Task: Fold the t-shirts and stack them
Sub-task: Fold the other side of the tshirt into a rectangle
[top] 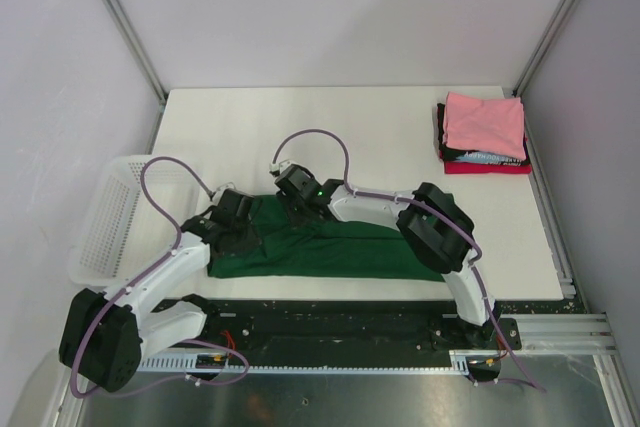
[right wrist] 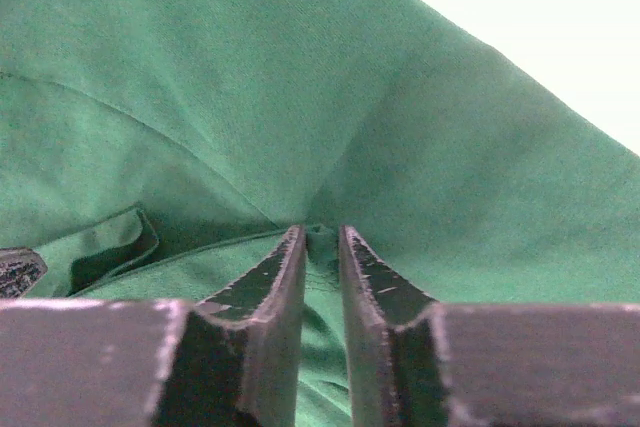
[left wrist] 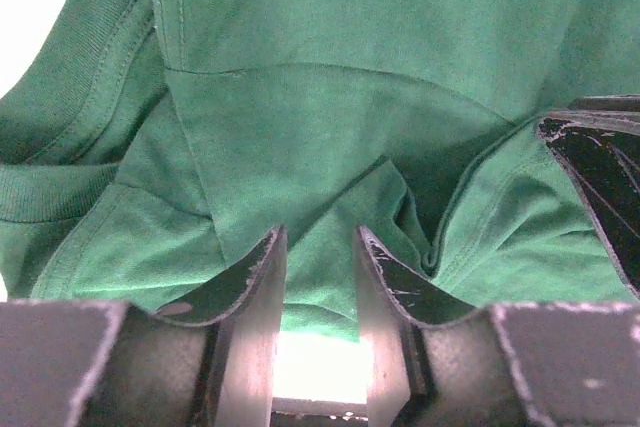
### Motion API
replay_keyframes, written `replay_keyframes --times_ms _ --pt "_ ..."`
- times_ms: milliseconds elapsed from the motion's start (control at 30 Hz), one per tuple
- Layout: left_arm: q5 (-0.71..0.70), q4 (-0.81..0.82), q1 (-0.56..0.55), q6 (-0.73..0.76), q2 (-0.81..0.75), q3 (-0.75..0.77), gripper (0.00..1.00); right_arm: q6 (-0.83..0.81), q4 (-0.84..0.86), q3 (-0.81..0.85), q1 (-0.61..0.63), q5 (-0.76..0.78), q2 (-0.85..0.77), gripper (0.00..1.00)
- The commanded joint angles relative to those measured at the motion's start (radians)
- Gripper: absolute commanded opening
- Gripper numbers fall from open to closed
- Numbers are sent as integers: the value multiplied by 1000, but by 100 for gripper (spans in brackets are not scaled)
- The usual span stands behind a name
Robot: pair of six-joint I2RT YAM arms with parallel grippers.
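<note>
The dark green t-shirt [top: 340, 247] lies partly folded near the table's front edge. My left gripper [top: 240, 215] is at its left part. In the left wrist view the jaws [left wrist: 320, 239] stand narrow, with green cloth [left wrist: 330, 97] and white table showing beyond the gap. My right gripper [top: 295, 187] is at the shirt's back edge, close to the left one. Its jaws [right wrist: 320, 234] are nearly closed on a pinch of green cloth [right wrist: 250, 77]. A stack of folded shirts, pink [top: 485, 122] on top of black and red, sits at the back right.
A white mesh basket [top: 105, 217] stands off the table's left edge. Grey walls and metal posts enclose the table [top: 300, 127]. The right gripper's finger [left wrist: 600, 182] shows at the right of the left wrist view.
</note>
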Motion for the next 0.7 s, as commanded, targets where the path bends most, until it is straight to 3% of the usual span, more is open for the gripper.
replay_keyframes --times_ms 0,100,233,667 --pt "-6 9 4 9 3 16 38 -7 -9 30 8 22 -21 19" --pt "-4 10 4 23 22 33 40 13 -11 -5 8 35 -62 7" --pt "-2 11 4 43 45 67 41 47 -10 -58 10 62 -132 1" --pt "82 55 6 150 186 138 43 209 -147 -147 21 168 -210 0"
